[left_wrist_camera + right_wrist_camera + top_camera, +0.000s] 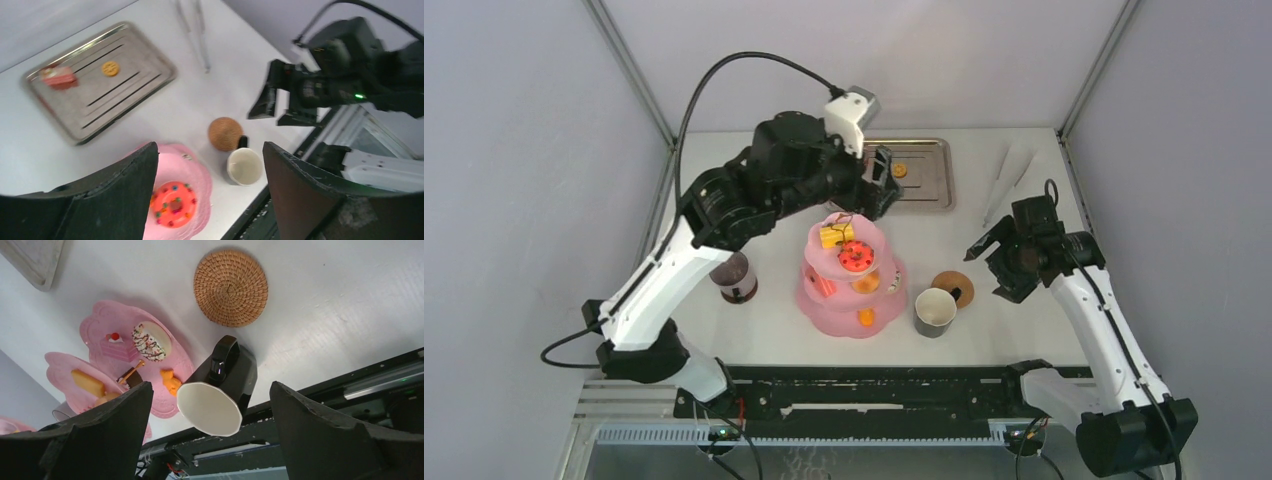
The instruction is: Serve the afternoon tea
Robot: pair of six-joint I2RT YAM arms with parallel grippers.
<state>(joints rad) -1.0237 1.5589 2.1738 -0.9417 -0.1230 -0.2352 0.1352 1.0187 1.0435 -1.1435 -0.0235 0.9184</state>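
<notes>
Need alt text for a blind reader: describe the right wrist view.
A black mug, white inside, stands below the open right end effector, beside a round woven brown coaster and a pink scalloped stand holding toy cakes.

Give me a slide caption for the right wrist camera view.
Open right end effector framing the black mug, beside a woven coaster and the pink cake stand.
</notes>
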